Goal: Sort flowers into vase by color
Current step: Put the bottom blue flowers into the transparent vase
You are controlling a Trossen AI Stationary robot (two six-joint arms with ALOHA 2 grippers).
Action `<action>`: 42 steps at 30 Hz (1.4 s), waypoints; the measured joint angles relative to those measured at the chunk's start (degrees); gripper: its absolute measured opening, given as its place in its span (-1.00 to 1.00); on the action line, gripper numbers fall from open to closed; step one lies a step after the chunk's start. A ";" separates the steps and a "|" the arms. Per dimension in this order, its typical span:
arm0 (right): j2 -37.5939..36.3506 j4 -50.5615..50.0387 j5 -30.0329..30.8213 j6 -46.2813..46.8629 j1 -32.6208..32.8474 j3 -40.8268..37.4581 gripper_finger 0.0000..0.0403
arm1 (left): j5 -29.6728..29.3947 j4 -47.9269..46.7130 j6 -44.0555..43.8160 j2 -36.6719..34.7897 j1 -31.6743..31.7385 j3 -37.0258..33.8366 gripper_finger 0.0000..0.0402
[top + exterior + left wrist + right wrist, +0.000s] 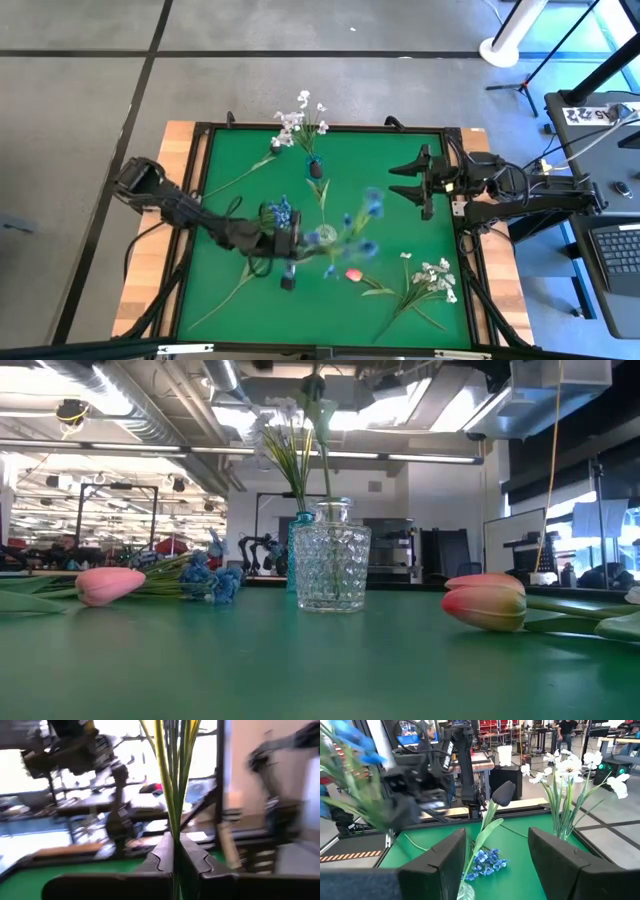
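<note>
My left gripper (300,240) is shut on a blue-blossom sprig (368,208) that shows blurred above the clear glass vase (325,237). A dark bud (504,792) on a leafy stem stands in that glass vase (333,555). White blossoms (300,120) stand in a teal vase (303,520) behind it. More blue blossoms (280,210), a pink tulip (353,273) and a white sprig (435,280) lie on the green mat. My right gripper (410,182) waits open near the mat's right side, pointing at the vases. My left gripper (176,842) pinches a bundle of thin green stems (175,827) between its two fingers. The stems run on past the fingertips and out toward the table's right. The sprig is lifted clear of the mat, its blossoms over and beyond the glass vase.
A second pink tulip (485,600) and a first one (110,582) lie to either side of the glass vase in the low view. A loose green stem (240,175) lies at the mat's far left. A black frame (200,180) rims the mat.
</note>
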 joint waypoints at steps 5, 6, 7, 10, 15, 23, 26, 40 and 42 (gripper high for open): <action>-0.02 -0.26 0.00 0.04 0.00 0.00 0.06 | 0.95 0.94 0.43 -0.10 5.42 -1.08 -1.00; 0.02 -0.29 0.00 0.04 0.01 0.00 0.06 | 1.71 0.60 0.65 -0.07 6.26 -1.19 -1.00; 0.05 -0.40 0.00 0.05 0.00 0.00 0.06 | 2.68 0.57 0.66 -0.05 7.04 -1.20 -1.00; 0.05 -0.79 0.00 0.09 0.02 0.00 0.06 | 5.75 1.13 0.39 -0.07 8.59 -1.18 -1.00; 0.05 -1.67 0.00 0.50 0.01 0.00 0.06 | 5.94 1.69 0.16 2.52 10.31 -1.18 -1.00; 0.05 -1.94 0.00 0.55 0.01 0.00 0.06 | 7.93 7.51 -0.31 7.00 11.27 -1.18 -1.00; 0.05 -2.37 0.00 0.59 0.00 0.00 0.06 | 7.41 6.99 -1.43 7.73 11.68 -1.18 -1.00; 0.05 -3.33 -0.02 0.62 0.00 0.00 0.06 | -1.27 6.50 -3.42 11.05 10.55 -3.39 -0.96; 0.05 -3.78 -0.02 0.62 0.00 0.00 0.06 | -4.93 6.61 -4.24 11.05 9.76 -4.63 -0.91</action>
